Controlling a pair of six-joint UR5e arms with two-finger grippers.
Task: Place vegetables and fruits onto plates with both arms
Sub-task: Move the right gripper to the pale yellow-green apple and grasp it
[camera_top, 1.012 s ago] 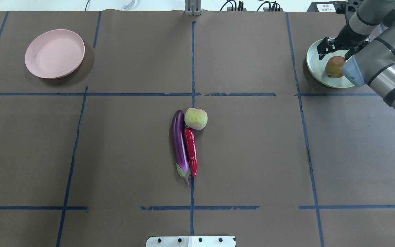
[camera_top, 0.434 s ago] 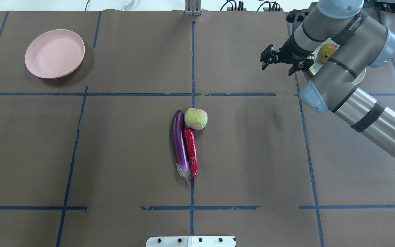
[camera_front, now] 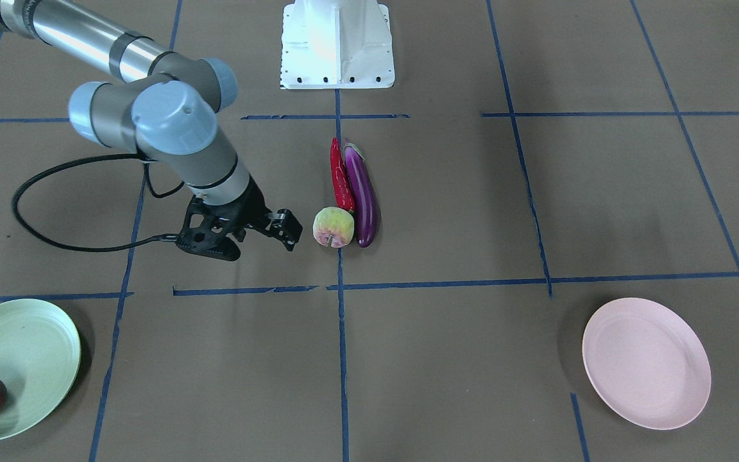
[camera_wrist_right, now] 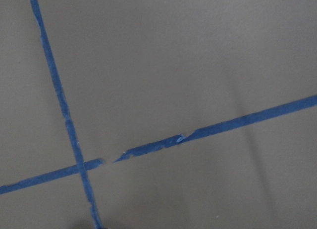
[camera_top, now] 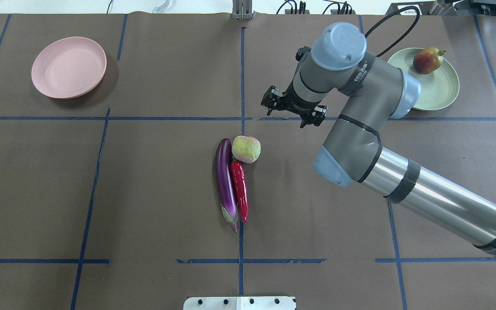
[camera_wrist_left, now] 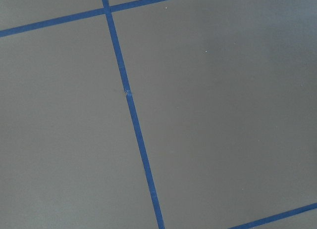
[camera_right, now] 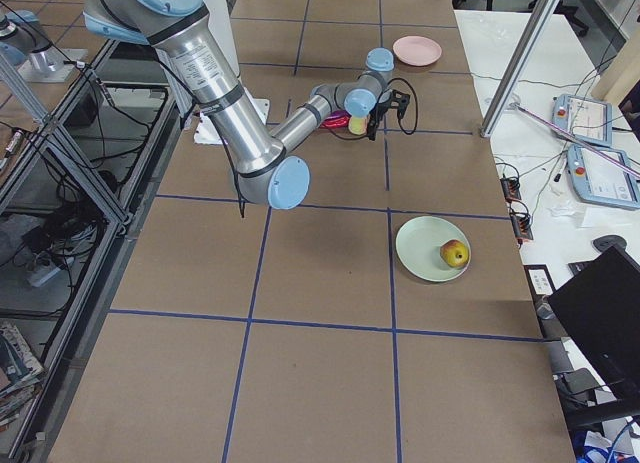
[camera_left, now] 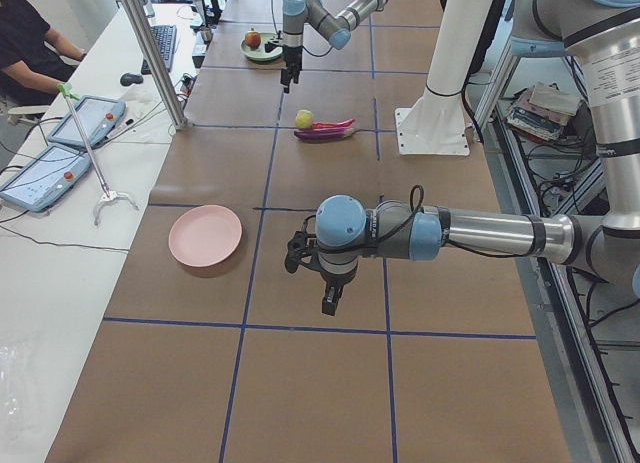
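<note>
the brown paper-covered table (camera_top: 144, 193) with blue tape lines carries everything. my grey right arm (camera_top: 360, 112) reaches to the middle. my grey left arm (camera_left: 480, 233) hangs low near the bare round pale pink plate (camera_top: 69, 66). the round pale mint plate (camera_top: 441, 92) holds the dark red-yellow round fruit (camera_top: 427, 60). the long purple eggplant (camera_top: 224, 181), thin red chili (camera_top: 240, 189) and pale green-pink apple (camera_top: 246, 149) lie touching at the centre. my right gripper (camera_top: 292, 112) hovers near the apple, jaws apart and empty. my left gripper (camera_left: 330, 288) is apart. i judge fetching the apple is in hand. next i should centre over it, descend, and close without nudging the chili.
</note>
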